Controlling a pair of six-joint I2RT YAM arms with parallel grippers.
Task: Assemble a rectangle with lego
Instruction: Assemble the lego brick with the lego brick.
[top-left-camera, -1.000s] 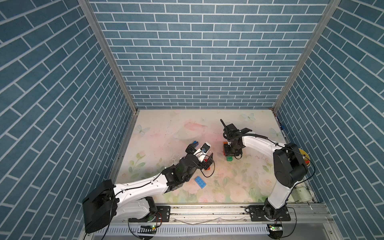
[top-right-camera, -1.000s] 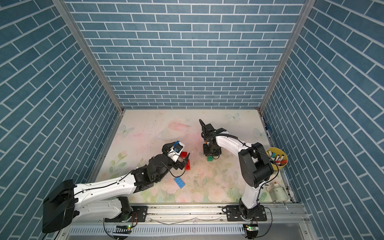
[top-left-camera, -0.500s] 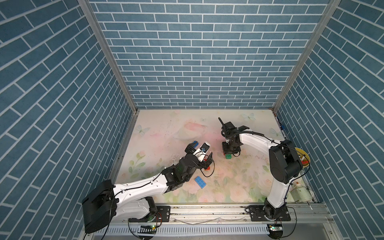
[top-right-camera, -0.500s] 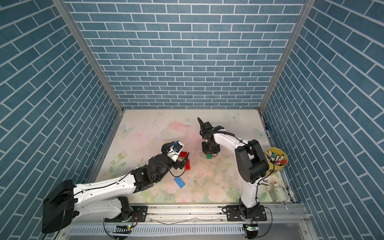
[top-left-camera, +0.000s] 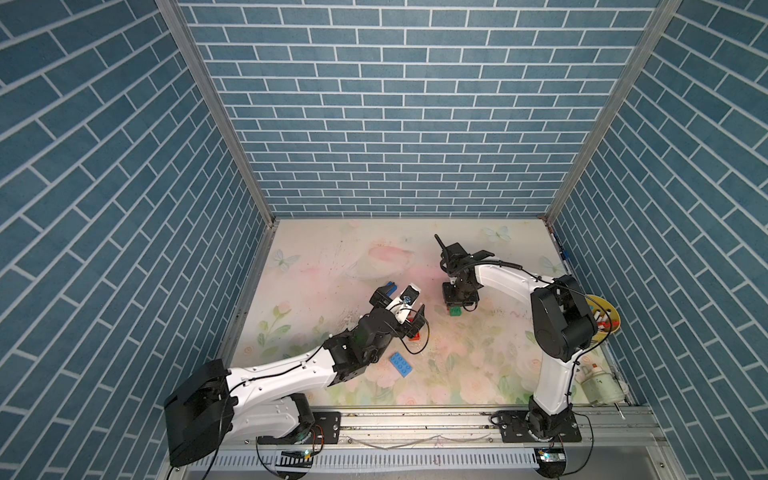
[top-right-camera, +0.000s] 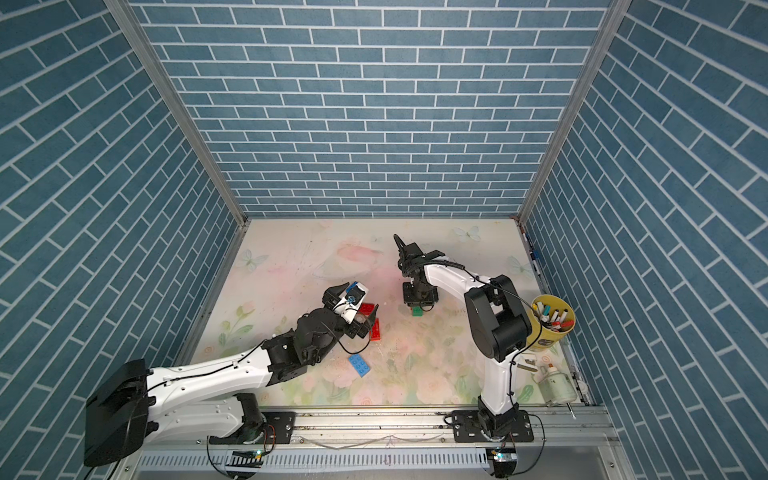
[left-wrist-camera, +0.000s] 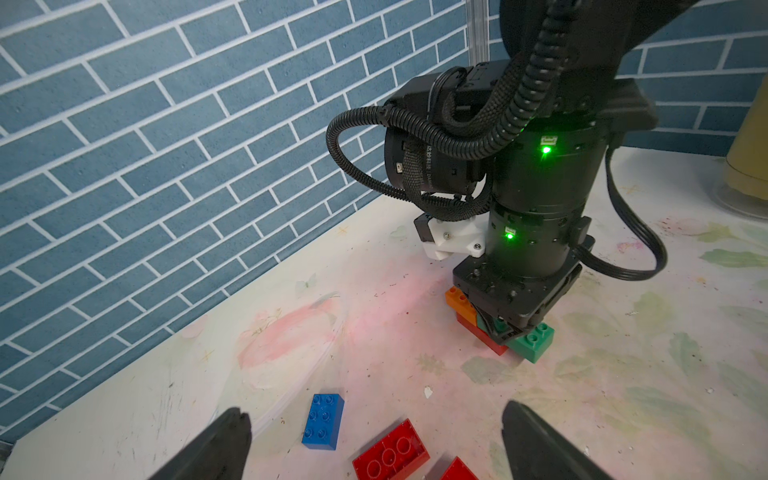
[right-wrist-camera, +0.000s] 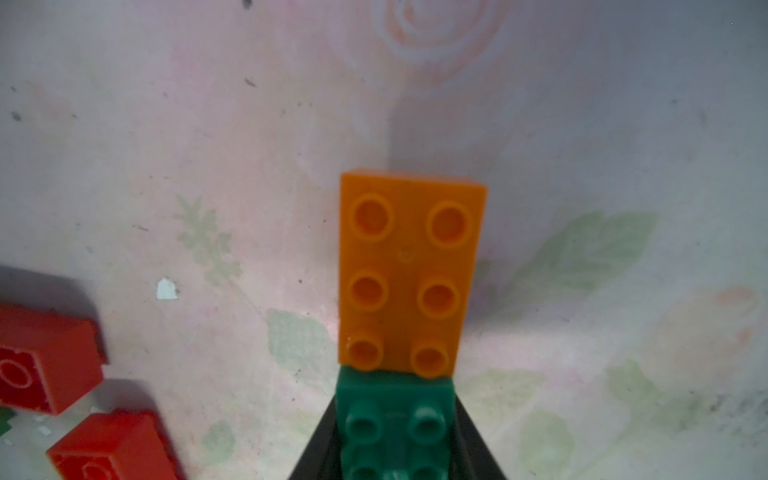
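My right arm (top-left-camera: 503, 280) bends over, wrist pointing straight down, right gripper (left-wrist-camera: 505, 328) clamped on the green brick (right-wrist-camera: 395, 419), which butts against the orange brick (right-wrist-camera: 409, 266). My left arm (top-left-camera: 286, 372) stretches low toward 1 o'clock, left gripper (left-wrist-camera: 374, 415) spread wide over red bricks (left-wrist-camera: 390, 451), at 8 o'clock from the green.

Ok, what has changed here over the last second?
Only the right arm shifted: its elbow swung a little toward the left arm, and the right gripper, still shut on the green brick, drifted slightly toward the back wall with it. Nothing was taken or let go. The left gripper stayed open by the red bricks; the light blue brick did not move.
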